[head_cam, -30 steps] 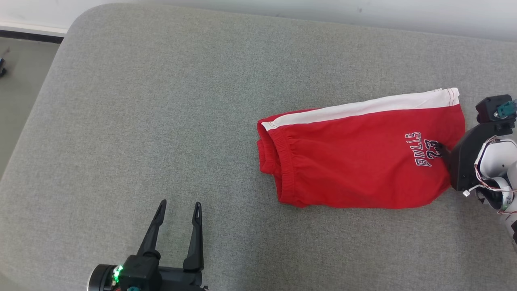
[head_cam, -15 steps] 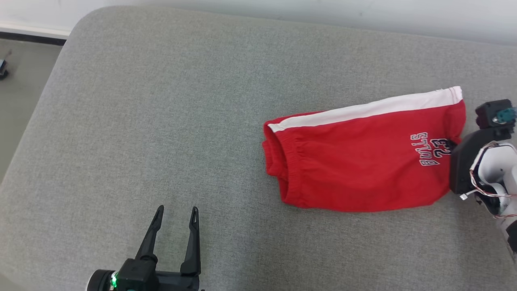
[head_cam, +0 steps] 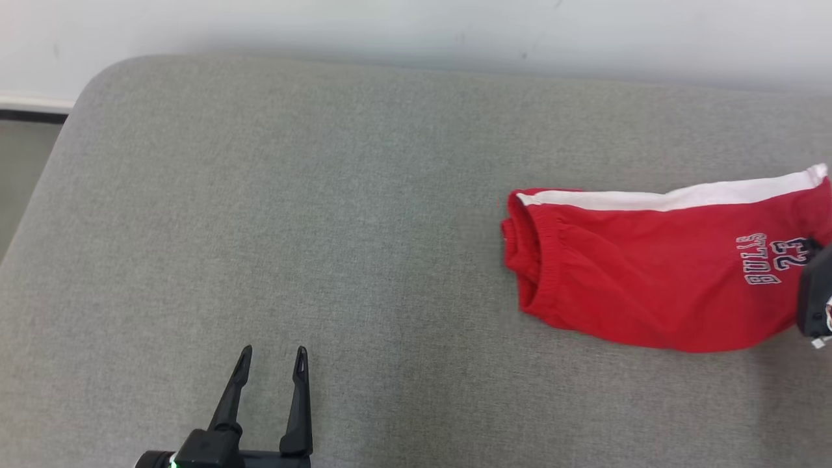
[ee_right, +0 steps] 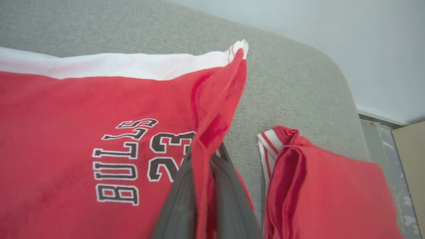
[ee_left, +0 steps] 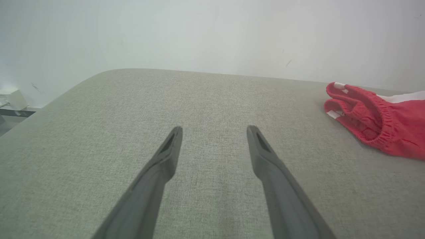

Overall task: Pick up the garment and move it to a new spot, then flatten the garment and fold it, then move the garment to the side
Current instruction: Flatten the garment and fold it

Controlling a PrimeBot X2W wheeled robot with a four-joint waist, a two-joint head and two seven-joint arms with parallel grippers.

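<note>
The garment point(head_cam: 650, 273) is a pair of red shorts with a white side stripe and "BULLS 23" print, lying folded at the right of the grey padded surface point(head_cam: 325, 195). My right gripper point(head_cam: 808, 250) is at its right hem. In the right wrist view the gripper point(ee_right: 206, 152) is shut on a raised fold of that hem, beside the print on the garment point(ee_right: 83, 109). My left gripper point(head_cam: 272, 354) stands open over bare surface at the lower left, far from the shorts. In its wrist view the left gripper point(ee_left: 214, 131) holds nothing, with the garment's point(ee_left: 382, 129) waistband off to the right.
A second folded red cloth point(ee_right: 325, 189) with white striped trim lies just right of the held hem, near the surface's rounded right edge point(ee_right: 348, 109). A pale wall runs behind. Floor point(head_cam: 19, 169) shows past the left edge.
The right gripper has shut on the hem and drawn the garment to the right across the surface. The head camera has shifted too. The left gripper stays open.
</note>
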